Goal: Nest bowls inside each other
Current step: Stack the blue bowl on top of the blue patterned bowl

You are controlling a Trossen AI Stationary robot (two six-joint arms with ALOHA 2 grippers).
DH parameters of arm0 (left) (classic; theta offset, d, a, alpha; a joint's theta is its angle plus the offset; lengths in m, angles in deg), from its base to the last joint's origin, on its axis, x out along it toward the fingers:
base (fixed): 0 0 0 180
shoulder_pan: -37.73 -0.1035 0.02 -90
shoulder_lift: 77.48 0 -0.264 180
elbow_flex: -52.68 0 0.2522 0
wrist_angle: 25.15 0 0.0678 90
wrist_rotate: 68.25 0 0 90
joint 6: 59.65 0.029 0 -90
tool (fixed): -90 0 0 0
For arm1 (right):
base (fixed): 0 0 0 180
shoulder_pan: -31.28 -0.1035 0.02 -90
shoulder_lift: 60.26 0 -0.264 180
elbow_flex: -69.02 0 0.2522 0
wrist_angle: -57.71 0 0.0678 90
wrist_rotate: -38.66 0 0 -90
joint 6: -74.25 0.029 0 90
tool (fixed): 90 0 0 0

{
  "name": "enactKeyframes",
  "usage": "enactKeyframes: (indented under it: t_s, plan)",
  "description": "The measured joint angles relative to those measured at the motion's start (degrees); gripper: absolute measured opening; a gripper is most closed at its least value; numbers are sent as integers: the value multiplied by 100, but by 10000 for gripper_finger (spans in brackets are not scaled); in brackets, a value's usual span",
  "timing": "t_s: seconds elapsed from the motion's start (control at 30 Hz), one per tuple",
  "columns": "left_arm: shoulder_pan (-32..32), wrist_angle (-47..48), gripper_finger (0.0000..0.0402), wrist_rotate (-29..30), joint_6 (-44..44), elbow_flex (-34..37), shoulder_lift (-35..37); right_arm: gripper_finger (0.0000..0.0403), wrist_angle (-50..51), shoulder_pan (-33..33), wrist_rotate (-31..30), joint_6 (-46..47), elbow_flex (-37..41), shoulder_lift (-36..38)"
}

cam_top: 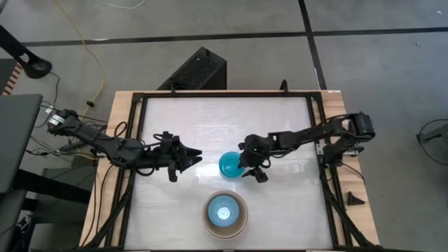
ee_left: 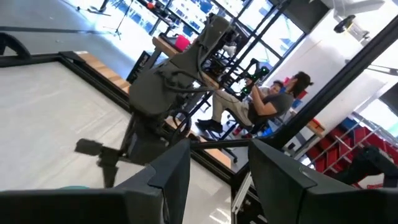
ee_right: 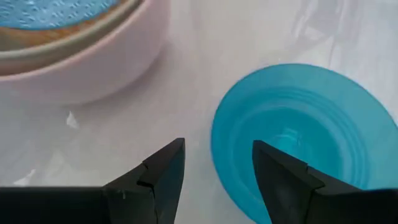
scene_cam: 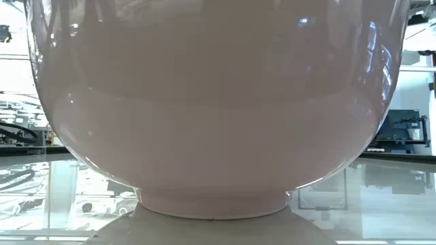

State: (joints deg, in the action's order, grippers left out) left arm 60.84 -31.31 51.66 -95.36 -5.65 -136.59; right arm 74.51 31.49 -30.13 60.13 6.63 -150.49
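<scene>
A teal bowl [cam_top: 229, 165] [ee_right: 298, 130] stands upright near the table's middle. My right gripper [cam_top: 250, 170] [ee_right: 217, 146] is open at the bowl's right rim, slanting down. One finger is over the bowl's inside and the other outside the rim; I see no touch. Nearer the front edge, a stack of bowls [cam_top: 225, 213] rests on the outer bowl's foot ring [scene_cam: 214, 204]. Its outer bowl is pale pink [ee_right: 93, 68] and a light blue bowl [ee_right: 56, 11] lies innermost. My left gripper [cam_top: 189, 159] [ee_left: 217, 162] hangs open and empty, left of the teal bowl.
The table's black frame [cam_top: 315, 140] borders the white surface on all sides. A black box [cam_top: 196, 70] sits on the floor behind the table. In the left wrist view a person [ee_left: 273, 99] sits in the room beyond the table.
</scene>
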Motion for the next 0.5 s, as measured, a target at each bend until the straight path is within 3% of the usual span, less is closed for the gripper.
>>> enactKeyframes:
  t_s: [0.2, 0.3, 0.4, 0.5]
  plan:
    - [0, -5, 151, 5, -39, 0, -2, 221, 136, -10, 93, -18, -208, -734]
    - [0, -5, 151, 11, -42, 0, -2, 216, 276, -79, -201, -43, -344, -1048]
    - [0, -3, 151, 20, -41, 0, -2, 192, 526, -118, -605, -53, -603, -1233]
    - [0, -5, 151, 59, -39, 0, -2, 141, 755, -118, -793, -41, -826, -1310]
